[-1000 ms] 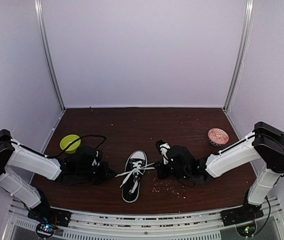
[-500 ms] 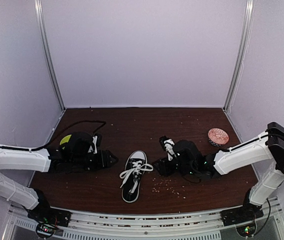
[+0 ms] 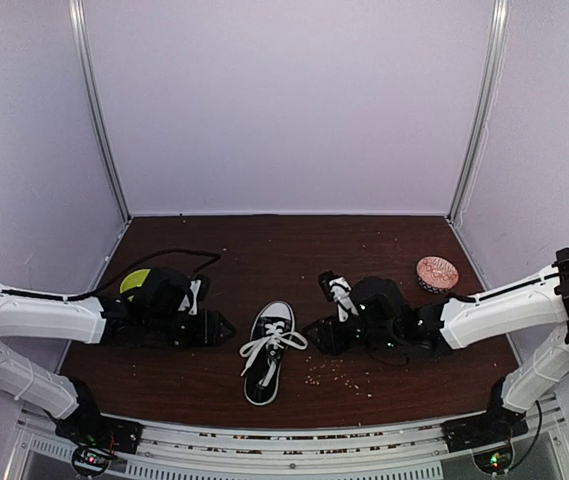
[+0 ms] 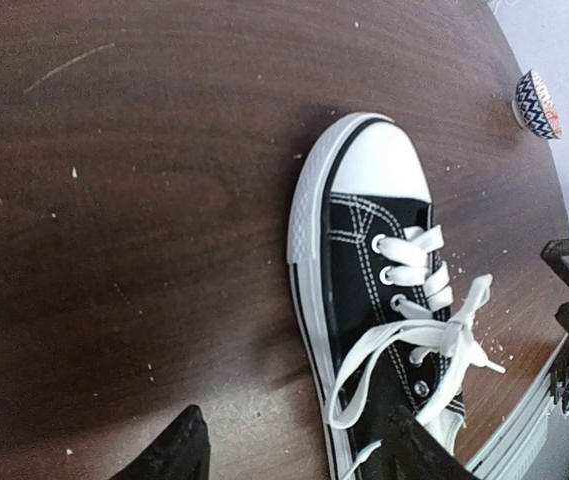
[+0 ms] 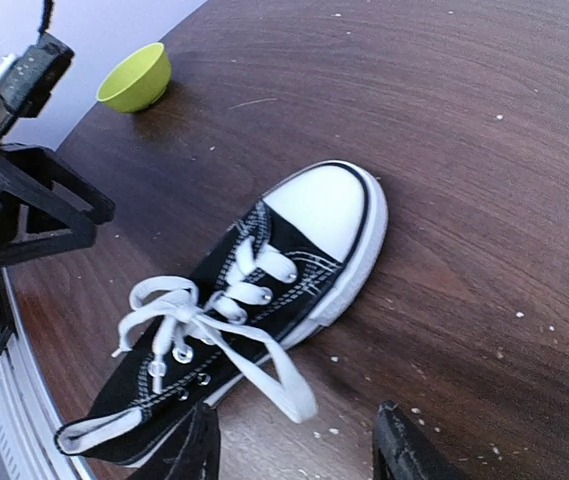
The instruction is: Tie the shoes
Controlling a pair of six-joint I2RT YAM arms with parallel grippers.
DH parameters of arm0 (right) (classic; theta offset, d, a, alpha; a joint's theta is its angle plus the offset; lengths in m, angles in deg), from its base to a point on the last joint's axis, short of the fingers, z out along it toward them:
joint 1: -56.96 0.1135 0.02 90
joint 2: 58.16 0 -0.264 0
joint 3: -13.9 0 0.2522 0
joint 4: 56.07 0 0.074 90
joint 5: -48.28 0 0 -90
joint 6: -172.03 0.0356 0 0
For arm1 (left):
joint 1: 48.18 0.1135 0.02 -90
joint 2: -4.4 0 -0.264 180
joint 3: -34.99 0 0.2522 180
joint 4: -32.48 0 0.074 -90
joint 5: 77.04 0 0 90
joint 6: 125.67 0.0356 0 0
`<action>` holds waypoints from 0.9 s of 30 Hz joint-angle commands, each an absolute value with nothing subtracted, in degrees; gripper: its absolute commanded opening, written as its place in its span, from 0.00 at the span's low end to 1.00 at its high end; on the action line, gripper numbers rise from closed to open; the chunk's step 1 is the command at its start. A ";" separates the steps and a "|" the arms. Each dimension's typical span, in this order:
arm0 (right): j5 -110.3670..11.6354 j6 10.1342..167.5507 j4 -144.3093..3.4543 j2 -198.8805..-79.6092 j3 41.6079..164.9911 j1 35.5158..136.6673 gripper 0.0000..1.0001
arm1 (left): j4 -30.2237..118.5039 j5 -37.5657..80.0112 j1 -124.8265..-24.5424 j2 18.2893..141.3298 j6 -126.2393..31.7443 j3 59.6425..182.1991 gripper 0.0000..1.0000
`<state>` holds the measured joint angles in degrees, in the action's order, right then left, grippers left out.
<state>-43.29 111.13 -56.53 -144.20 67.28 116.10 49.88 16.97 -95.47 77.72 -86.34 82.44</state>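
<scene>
A black low-top shoe [image 3: 267, 358] with a white toe cap lies between my arms, toe pointing to the back. Its white laces [image 3: 274, 342] form a bow with loops hanging off both sides. My left gripper [image 3: 226, 326] rests low on the table just left of the shoe, open and empty. In the left wrist view the gripper [image 4: 299, 440] frames the shoe [image 4: 369, 250], and one lace loop [image 4: 364, 370] lies near its right finger. My right gripper [image 3: 310, 335] sits just right of the shoe, also open. In the right wrist view the other loop [image 5: 286, 385] lies slack between the gripper's [image 5: 294, 430] fingers, untouched.
A green bowl [image 3: 134, 281] stands behind my left arm, with a black cable [image 3: 169, 257] arching past it. A patterned bowl [image 3: 436, 272] sits at the back right. Pale crumbs [image 3: 339, 372] are scattered on the dark wood table [image 3: 284, 250] right of the shoe.
Both grippers have opened and let go of the lace loops, then backed away sideways from the shoe. The stretched loops have gone slack and dropped onto the shoe.
</scene>
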 commanded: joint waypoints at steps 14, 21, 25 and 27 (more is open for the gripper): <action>-47.20 112.15 -70.32 -157.70 84.97 122.04 0.29 | 40.98 21.36 -95.21 81.11 -89.87 79.94 0.60; -46.46 111.88 -70.84 -159.65 86.65 122.02 0.25 | 40.13 21.60 -95.21 81.65 -90.54 79.44 0.60; -46.29 111.28 -71.30 -160.69 88.05 122.06 0.16 | 39.87 21.66 -95.21 81.98 -90.67 79.34 0.60; -46.45 110.89 -71.50 -160.90 88.32 122.04 0.03 | 39.81 21.60 -95.21 82.00 -90.83 79.26 0.60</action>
